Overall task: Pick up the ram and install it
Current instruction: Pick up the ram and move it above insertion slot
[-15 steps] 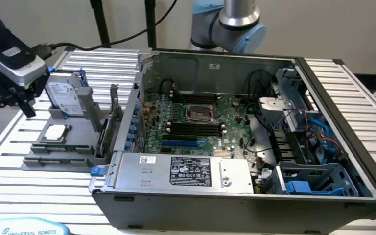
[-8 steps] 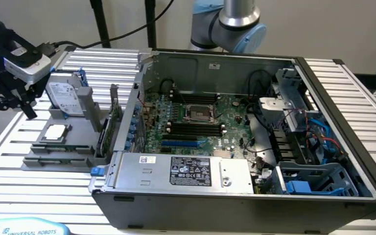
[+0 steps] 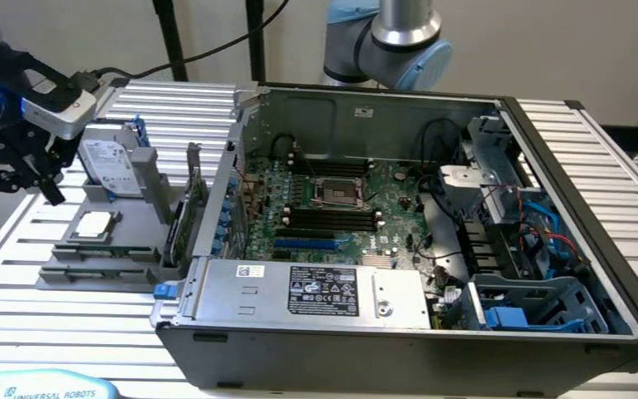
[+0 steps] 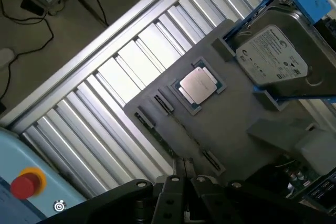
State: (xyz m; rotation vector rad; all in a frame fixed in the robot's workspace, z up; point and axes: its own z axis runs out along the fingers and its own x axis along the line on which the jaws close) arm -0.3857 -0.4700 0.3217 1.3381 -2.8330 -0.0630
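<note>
Exterior view: the gripper (image 3: 49, 191) hangs above the table, just beside the gray holder (image 3: 136, 245).
Wrist view: jaws closed together, holding nothing. The ram (image 4: 176, 140) stands on edge in the holder's slot, near the processor (image 4: 198, 84).

A ribbed aluminium table (image 3: 14, 307) carries the scene in the exterior view. An open black computer case (image 3: 408, 357) fills its middle and three o'clock side. A grey parts holder (image 3: 109, 266) lies at nine o'clock, just beside the case. A light-blue teach pendant (image 3: 42, 386) sits at seven o'clock, at the table's edge.
</note>
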